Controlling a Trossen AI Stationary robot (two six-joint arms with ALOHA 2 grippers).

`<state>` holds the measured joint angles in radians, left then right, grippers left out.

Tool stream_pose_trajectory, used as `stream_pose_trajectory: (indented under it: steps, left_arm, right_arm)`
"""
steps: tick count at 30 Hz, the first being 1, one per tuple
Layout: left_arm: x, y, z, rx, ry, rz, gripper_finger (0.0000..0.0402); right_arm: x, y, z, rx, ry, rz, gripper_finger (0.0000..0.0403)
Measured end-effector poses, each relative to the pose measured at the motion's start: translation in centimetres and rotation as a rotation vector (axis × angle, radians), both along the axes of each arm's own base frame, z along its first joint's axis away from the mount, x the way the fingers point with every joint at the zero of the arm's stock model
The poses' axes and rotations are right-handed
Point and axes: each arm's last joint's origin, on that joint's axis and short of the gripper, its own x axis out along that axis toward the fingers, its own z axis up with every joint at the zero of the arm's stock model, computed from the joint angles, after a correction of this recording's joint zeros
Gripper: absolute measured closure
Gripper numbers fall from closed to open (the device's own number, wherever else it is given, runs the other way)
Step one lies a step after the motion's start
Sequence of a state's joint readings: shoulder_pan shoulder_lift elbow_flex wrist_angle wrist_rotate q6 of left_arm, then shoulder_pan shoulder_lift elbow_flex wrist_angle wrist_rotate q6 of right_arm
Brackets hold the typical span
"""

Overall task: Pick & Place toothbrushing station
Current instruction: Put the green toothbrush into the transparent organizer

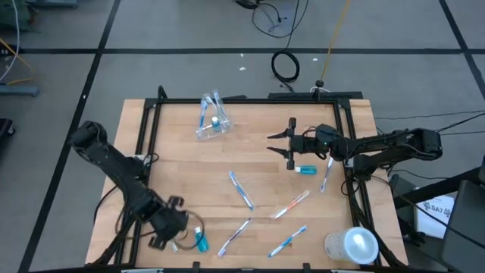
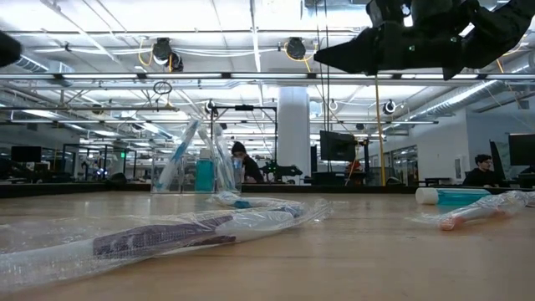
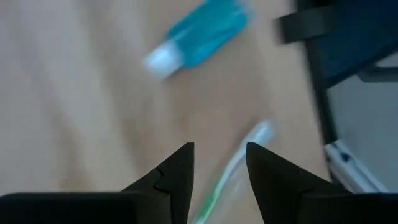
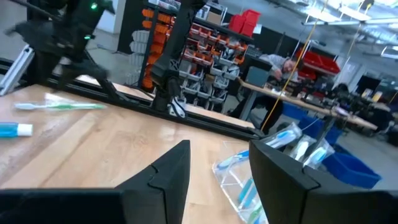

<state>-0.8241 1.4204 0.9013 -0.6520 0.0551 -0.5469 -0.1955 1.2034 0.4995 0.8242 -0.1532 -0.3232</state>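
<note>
A small clear cup (image 1: pixel 210 123) stands at the table's far part, holding several toothbrushes and a teal tube; it also shows in the low view (image 2: pixel 197 170) and the right wrist view (image 4: pixel 280 158). My right gripper (image 1: pixel 270 143) is open and empty, raised above the table to the right of the cup, fingers toward it. A teal toothpaste tube (image 1: pixel 305 170) lies just near of it. My left gripper (image 1: pixel 184 233) is open at the near left, fingers (image 3: pixel 177 171) in the air above a wrapped green toothbrush (image 3: pixel 239 168). Another teal tube (image 3: pixel 199 34) lies beside it.
Several wrapped toothbrushes lie loose on the wood (image 1: pixel 241 189) (image 1: pixel 290 205) (image 1: pixel 235 236) (image 1: pixel 288 241) (image 1: pixel 326 176). A larger whitish cylinder (image 1: pixel 352 246) stands at the near right corner. A black frame (image 1: pixel 151 121) borders the table. People sit in the room beyond (image 2: pixel 481 170).
</note>
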Motion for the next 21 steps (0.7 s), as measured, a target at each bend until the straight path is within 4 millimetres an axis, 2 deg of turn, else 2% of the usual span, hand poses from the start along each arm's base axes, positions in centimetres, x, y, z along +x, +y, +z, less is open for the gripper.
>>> stream_pose_trajectory:
  steps: [3, 11, 16, 21]
  left_arm:
    - [-0.9, -1.3, -1.3, -0.038, -0.061, -0.093, 0.025]
    - [-3.3, -2.7, -4.4, 0.043, 0.005, -0.144, 0.025]
    - [-3.5, -3.5, -6.0, 0.098, 0.003, -0.228, 0.025]
    - [-2.9, -3.5, -7.1, 0.172, -0.022, -0.229, 0.025]
  right_arm:
    - [0.0, 0.0, 0.0, -0.039, 0.003, -0.002, 0.0248]
    - [0.0, 0.0, 0.0, -0.064, 0.0, -0.003, 0.0248]
    - [0.0, 0.0, 0.1, -0.066, -0.007, -0.003, 0.0248]
    - [0.0, 0.0, 0.1, -0.066, -0.007, -0.003, 0.0248]
